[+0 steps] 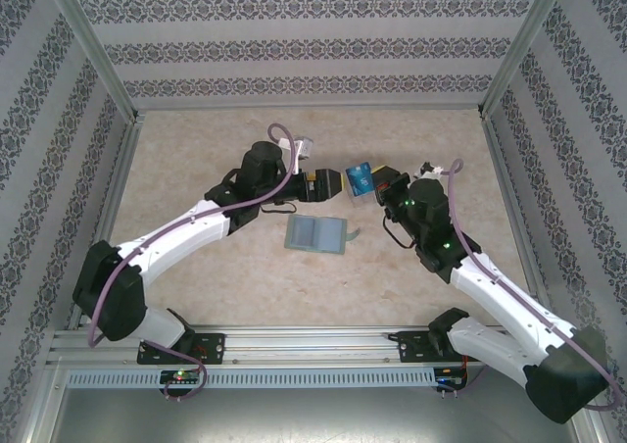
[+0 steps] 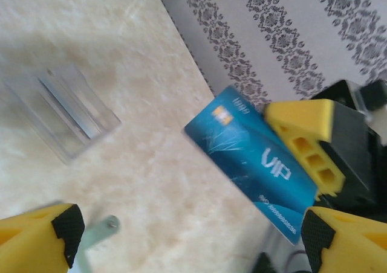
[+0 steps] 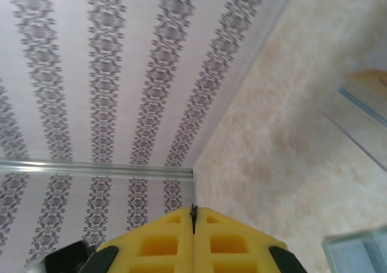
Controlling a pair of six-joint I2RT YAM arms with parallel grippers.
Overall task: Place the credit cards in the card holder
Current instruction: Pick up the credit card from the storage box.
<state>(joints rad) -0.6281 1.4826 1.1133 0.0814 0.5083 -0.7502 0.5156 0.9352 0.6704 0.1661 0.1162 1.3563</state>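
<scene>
A blue credit card marked VIP hangs above the table, with my right gripper shut on its right end. In the right wrist view the yellow jaws press together on the card's thin edge. My left gripper faces the card's free end and stands open, its fingers apart and touching nothing. The grey-green card holder lies flat on the table just below both grippers, its strap poking out.
A clear plastic box lies on the beige tabletop; it also sits at the right of the right wrist view, with an orange tint at its top. Patterned walls enclose the back and sides.
</scene>
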